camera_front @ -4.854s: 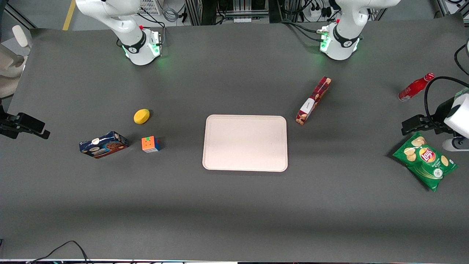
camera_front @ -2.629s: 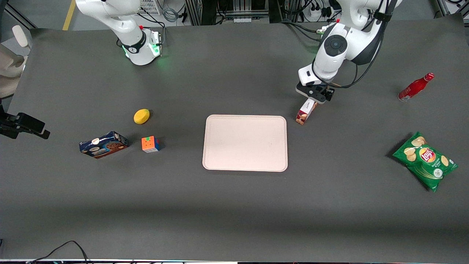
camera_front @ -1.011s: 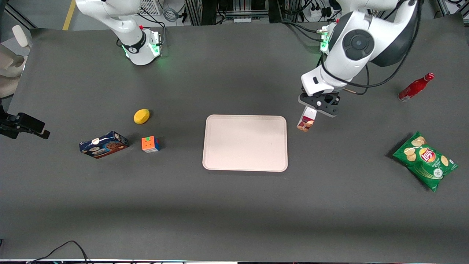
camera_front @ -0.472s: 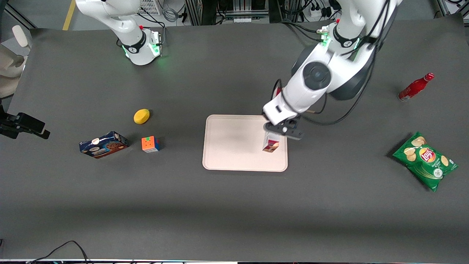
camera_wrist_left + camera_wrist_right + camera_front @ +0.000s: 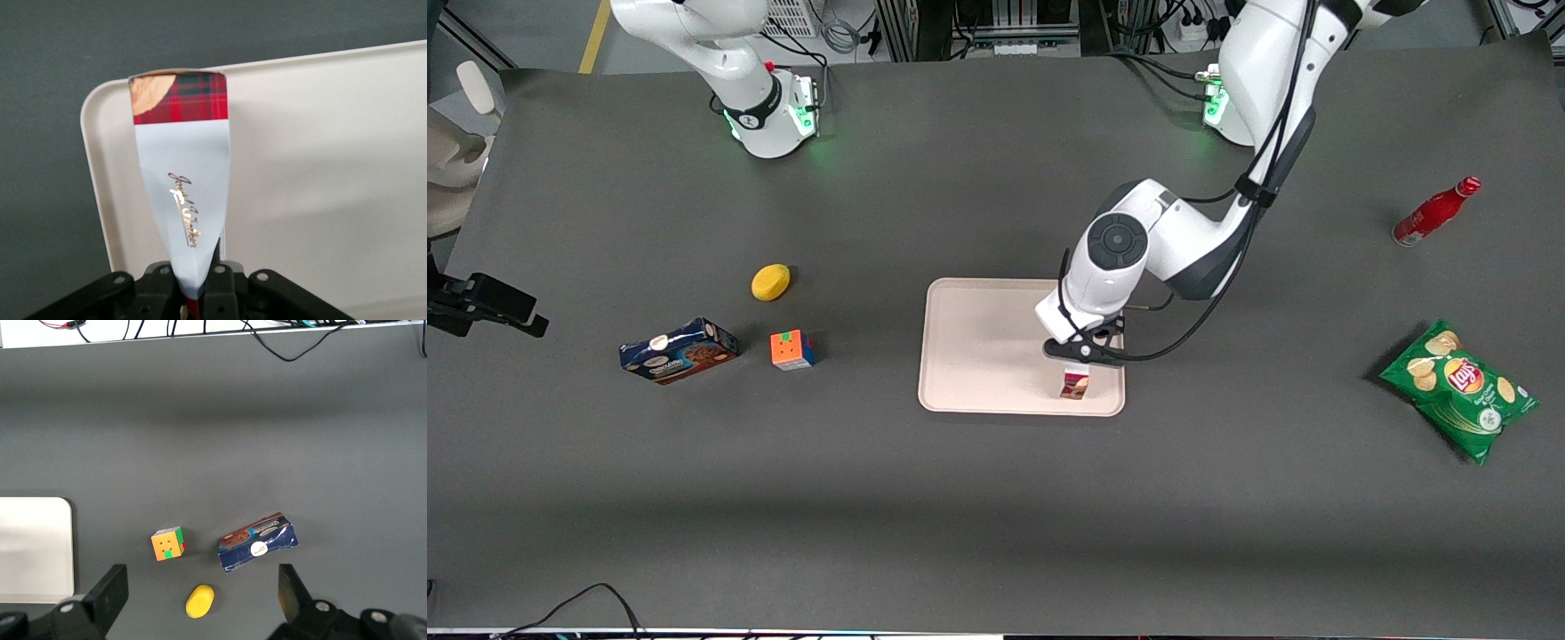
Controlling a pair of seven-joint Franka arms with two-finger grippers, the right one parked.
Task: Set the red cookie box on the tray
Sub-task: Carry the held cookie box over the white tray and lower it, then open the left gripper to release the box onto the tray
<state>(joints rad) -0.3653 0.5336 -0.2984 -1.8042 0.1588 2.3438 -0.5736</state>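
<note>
My left gripper (image 5: 1083,354) is shut on the red cookie box (image 5: 1074,383), a long thin dark-red plaid box with a white label. The box is held over the tray (image 5: 978,356), a pale pinkish-cream rectangle, near the tray's corner nearest the front camera at the working arm's end. In the left wrist view the box (image 5: 181,160) runs from between the fingers (image 5: 220,283) out to the tray's rounded corner (image 5: 100,113). I cannot tell whether it touches the tray.
Toward the parked arm's end lie a blue cookie box (image 5: 679,350), a colour cube (image 5: 792,349) and a yellow lemon-like thing (image 5: 770,282). Toward the working arm's end lie a red bottle (image 5: 1435,212) and a green crisp bag (image 5: 1458,389).
My gripper took hold of the red cookie box on the table beside the tray, lifted it and carried it over the tray. In the last half second it came nearer the front camera and lower.
</note>
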